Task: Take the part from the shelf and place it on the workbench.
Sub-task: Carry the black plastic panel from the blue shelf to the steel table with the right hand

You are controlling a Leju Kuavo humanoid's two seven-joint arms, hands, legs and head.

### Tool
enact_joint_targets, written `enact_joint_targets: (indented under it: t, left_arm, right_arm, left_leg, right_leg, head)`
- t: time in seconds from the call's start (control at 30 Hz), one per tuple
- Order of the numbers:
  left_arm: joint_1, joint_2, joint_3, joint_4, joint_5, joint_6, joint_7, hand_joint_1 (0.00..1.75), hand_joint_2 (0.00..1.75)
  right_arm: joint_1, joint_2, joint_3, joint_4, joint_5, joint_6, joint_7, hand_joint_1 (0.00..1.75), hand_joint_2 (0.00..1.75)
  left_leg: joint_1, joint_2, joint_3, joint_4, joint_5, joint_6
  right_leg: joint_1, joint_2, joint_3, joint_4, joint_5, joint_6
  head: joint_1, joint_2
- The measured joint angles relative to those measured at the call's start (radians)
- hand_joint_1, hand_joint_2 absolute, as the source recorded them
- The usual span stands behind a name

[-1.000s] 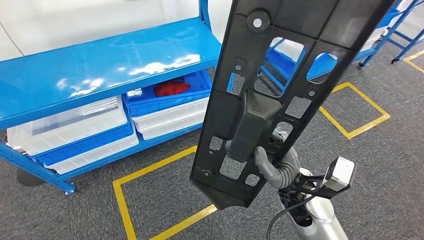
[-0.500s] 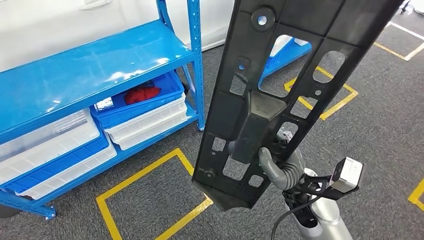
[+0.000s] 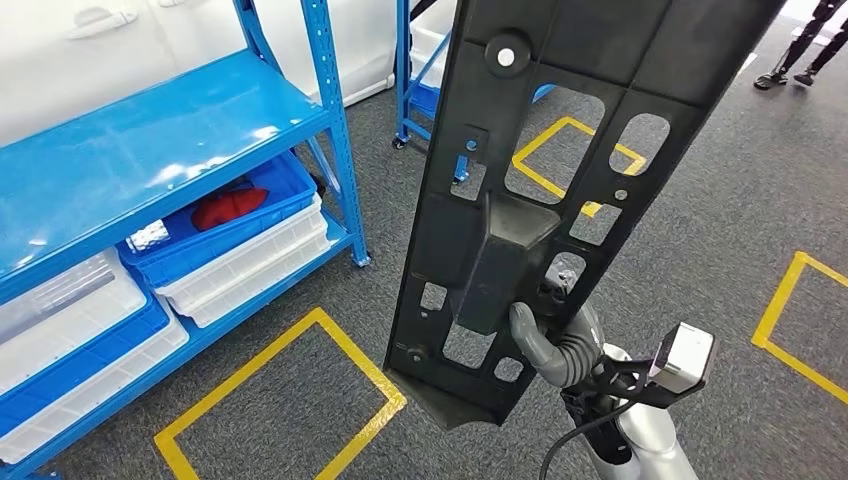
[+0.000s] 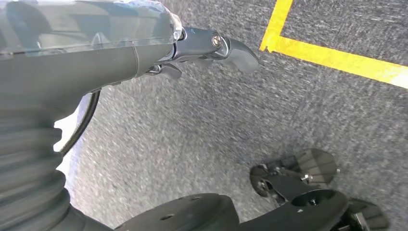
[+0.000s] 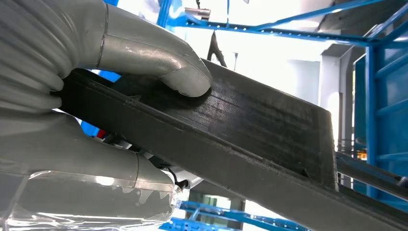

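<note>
— One long black plastic panel with cut-outs [image 3: 560, 190], upright above the right robot hand [image 3: 560, 340]?
— Yes: gripped at its lower end, likely for carrying; left robot hand [image 4: 211, 48] hangs, state unclear.

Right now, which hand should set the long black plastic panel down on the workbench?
Right. The right hand already grips the long black plastic panel; the left hand hangs over the floor.

Blue shelf [image 3: 150, 150], bins [image 3: 240, 235] on lower tier, grey carpet floor [image 3: 700, 270]
</note>
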Motion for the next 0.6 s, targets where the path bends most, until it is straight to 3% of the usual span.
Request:
enact_joint_targets:
  t: [0.07, 0.1, 0.13, 0.17, 0.23, 0.3, 0.37, 0.43, 0.5, 0.57, 0.6]
  left_arm:
    - [0.007, -0.002, 0.0, 0.0, -0.001, -0.003, 0.005, 0.0, 1.75]
    - [0.009, -0.002, 0.0, 0.0, 0.0, -0.004, 0.005, 0.0, 1.75]
    - [0.011, -0.003, 0.0, 0.0, 0.003, -0.003, 0.005, 0.0, 1.75]
    - [0.012, -0.004, 0.0, 0.0, 0.007, -0.002, 0.005, 0.0, 1.75]
    - [0.013, -0.01, 0.001, 0.0, 0.014, 0.002, 0.003, 0.0, 1.75]
    - [0.016, -0.017, 0.001, 0.0, 0.019, 0.006, 0.002, 0.0, 1.75]
    - [0.019, -0.023, 0.002, 0.0, 0.024, 0.008, 0.003, 0.0, 1.75]
    - [0.019, -0.028, 0.002, 0.0, 0.027, 0.009, 0.005, 0.0, 1.75]
    - [0.021, -0.031, 0.003, 0.0, 0.029, 0.01, 0.005, 0.0, 1.75]
    - [0.021, -0.033, 0.004, 0.0, 0.032, 0.01, 0.004, 0.0, 1.75]
    - [0.018, -0.033, 0.004, 0.0, 0.033, 0.009, 0.003, 0.0, 1.75]
  right_arm:
    - [0.004, 0.0, -0.001, -0.003, 0.004, 0.0, 0.001, 1.75, 1.75]
    - [0.005, 0.0, -0.001, -0.002, 0.006, 0.001, 0.002, 1.75, 1.75]
    - [0.007, 0.001, -0.001, -0.001, 0.008, 0.003, 0.002, 1.75, 1.75]
    - [0.007, 0.001, -0.001, 0.0, 0.011, 0.005, 0.003, 1.75, 1.75]
    - [0.002, 0.001, -0.001, 0.003, 0.015, 0.008, 0.006, 1.75, 1.75]
    - [-0.012, 0.001, -0.001, 0.005, 0.019, 0.011, 0.013, 1.75, 1.75]
    - [-0.027, 0.001, -0.001, 0.009, 0.02, 0.015, 0.021, 1.75, 1.75]
    - [-0.037, 0.0, -0.001, 0.012, 0.02, 0.019, 0.027, 1.75, 1.75]
    - [-0.046, -0.001, -0.001, 0.014, 0.019, 0.022, 0.029, 1.75, 1.75]
    - [-0.055, -0.002, -0.001, 0.017, 0.018, 0.022, 0.03, 1.75, 1.75]
    - [-0.057, -0.002, -0.001, 0.018, 0.018, 0.022, 0.03, 1.75, 1.75]
  left_leg:
    - [-0.002, 0.023, 0.002, -0.005, 0.002, 0.006]
    - [-0.003, 0.036, 0.002, -0.004, 0.0, 0.007]
    - [-0.004, 0.048, 0.002, -0.004, -0.001, 0.007]
    - [-0.004, 0.06, 0.003, -0.004, -0.003, 0.006]
    - [-0.004, 0.082, 0.009, -0.004, -0.008, 0.001]
    - [-0.008, 0.1, 0.016, -0.003, -0.016, -0.008]
    - [-0.013, 0.116, 0.022, -0.003, -0.023, -0.018]
    - [-0.013, 0.128, 0.027, -0.004, -0.03, -0.03]
    - [-0.009, 0.097, 0.018, 0.028, -0.055, -0.039]
    - [-0.008, 0.047, -0.031, 0.14, -0.115, -0.043]
    - [-0.008, 0.035, -0.065, 0.212, -0.145, -0.043]
  right_leg:
    - [-0.003, -0.055, -0.052, 0.106, -0.057, 0.011]
    - [-0.006, -0.069, -0.084, 0.171, -0.084, 0.017]
    - [-0.01, -0.076, -0.108, 0.218, -0.097, 0.021]
    - [-0.013, -0.081, -0.115, 0.232, -0.093, 0.024]
    - [-0.016, -0.097, -0.069, 0.146, -0.038, 0.025]
    - [-0.009, -0.136, -0.001, 0.017, 0.006, 0.013]
    - [0.0, -0.151, 0.023, -0.032, 0.011, -0.004]
    - [0.002, -0.131, 0.022, -0.035, 0.011, -0.019]
    - [-0.002, -0.111, 0.025, -0.042, 0.014, -0.033]
    - [-0.003, -0.093, 0.027, -0.046, 0.016, -0.043]
    - [-0.001, -0.083, 0.027, -0.045, 0.015, -0.046]
  head:
    - [0.0, 0.0]
    - [0.0, 0.0]
    - [0.0, 0.0]
    - [0.0, 0.0]
    - [0.0, 0.0]
    - [0.0, 0.0]
    - [0.0, 0.0]
    - [0.0, 0.0]
    - [0.0, 0.0]
    - [0.0, 0.0]
    - [0.0, 0.0]
